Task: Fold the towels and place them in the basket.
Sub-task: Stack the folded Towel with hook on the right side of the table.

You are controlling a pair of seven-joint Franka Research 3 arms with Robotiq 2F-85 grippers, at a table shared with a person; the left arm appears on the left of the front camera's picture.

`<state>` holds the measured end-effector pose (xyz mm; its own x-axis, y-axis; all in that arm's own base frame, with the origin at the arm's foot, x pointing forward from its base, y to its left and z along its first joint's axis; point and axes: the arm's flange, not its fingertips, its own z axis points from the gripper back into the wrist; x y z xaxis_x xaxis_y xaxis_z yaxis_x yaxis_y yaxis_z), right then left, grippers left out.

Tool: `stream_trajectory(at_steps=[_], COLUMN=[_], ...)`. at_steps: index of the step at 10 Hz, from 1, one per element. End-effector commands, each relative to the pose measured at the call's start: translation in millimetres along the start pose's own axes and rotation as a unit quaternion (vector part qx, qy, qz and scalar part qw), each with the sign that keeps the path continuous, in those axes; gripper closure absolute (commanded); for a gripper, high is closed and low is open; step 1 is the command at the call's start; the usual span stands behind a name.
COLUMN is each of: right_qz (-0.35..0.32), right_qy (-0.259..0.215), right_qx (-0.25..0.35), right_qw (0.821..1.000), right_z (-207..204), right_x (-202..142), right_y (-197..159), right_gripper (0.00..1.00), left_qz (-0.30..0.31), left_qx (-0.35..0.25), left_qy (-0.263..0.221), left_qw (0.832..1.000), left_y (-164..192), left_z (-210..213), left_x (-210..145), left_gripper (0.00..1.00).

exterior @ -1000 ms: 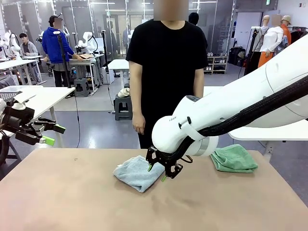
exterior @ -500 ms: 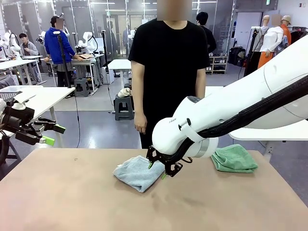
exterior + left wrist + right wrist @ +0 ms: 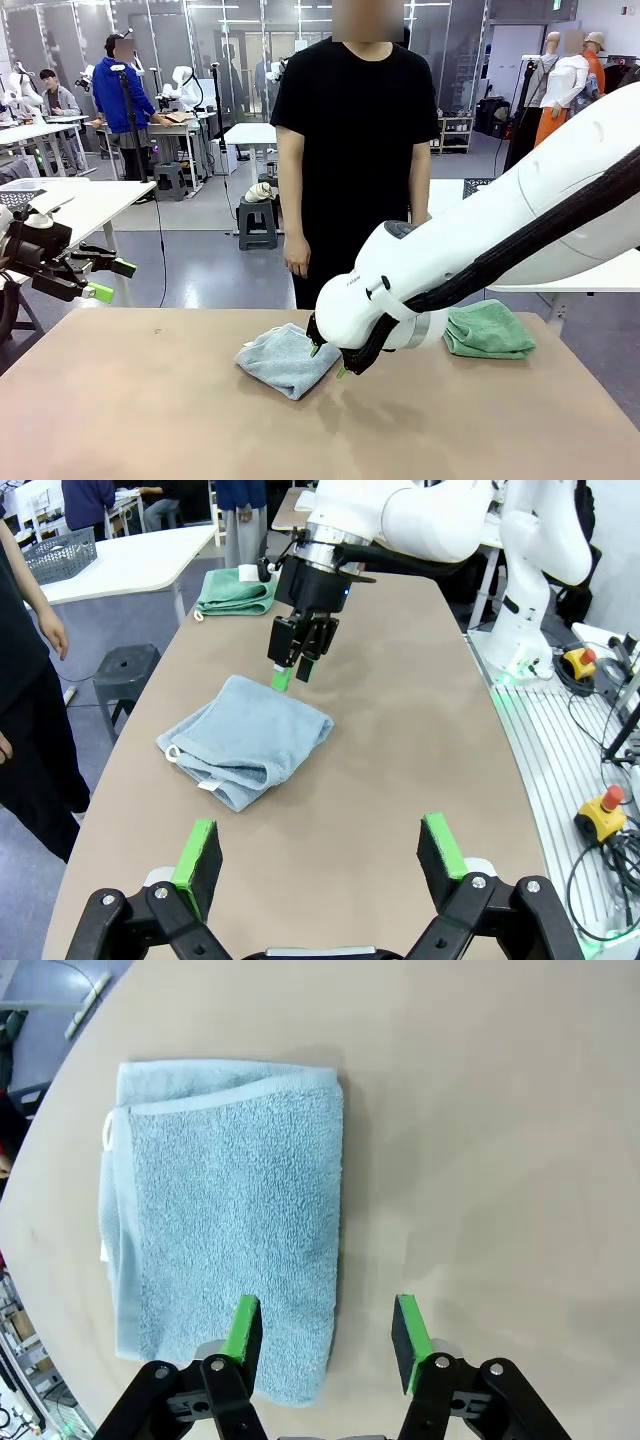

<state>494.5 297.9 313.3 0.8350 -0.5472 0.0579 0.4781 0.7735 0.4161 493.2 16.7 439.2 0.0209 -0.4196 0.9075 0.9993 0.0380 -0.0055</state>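
Left gripper (image 3: 104,280) hangs off the left edge of the desk (image 3: 150,420) in front view, jaws wide apart w/ nothing between them; its wrist view shows both green pads (image 3: 199,852) far from each other above the bare desk. Blue-grey towel (image 3: 288,358) lies folded near the desk centre, white tag at its edge in left wrist view. Right gripper (image 3: 328,362) is just above this towel's right edge, jaws open approx. halfway and holding nothing: in right wrist view one finger (image 3: 242,1328) is over the towel, the other over bare desk beside it. Person in black shirt (image 3: 355,150) stands behind the desk, arms down. Mint green towel (image 3: 490,330) lies folded at the far right, well apart from the blue-grey one.
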Motion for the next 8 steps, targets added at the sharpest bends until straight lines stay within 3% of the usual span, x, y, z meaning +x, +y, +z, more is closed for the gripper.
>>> stream_trajectory(at_steps=[1, 8], right_qz=[-0.02, -0.029], right_qy=[-0.038, -0.067], right_qx=[0.003, 0.034], right_qw=[0.999, 0.997], right_z=[-5.9, -20.2], right_x=[-10.0, -10.4], right_y=[8.4, 13.4], right_gripper=[0.33, 0.33], left_qz=[-0.001, -0.001], left_qx=[0.002, 0.002], left_qy=[0.001, 0.001], left_qw=[1.0, 1.0], left_y=[-0.6, -0.6], left_z=[0.5, 0.5], left_x=[0.7, 0.7], left_gripper=[0.0, 0.0])
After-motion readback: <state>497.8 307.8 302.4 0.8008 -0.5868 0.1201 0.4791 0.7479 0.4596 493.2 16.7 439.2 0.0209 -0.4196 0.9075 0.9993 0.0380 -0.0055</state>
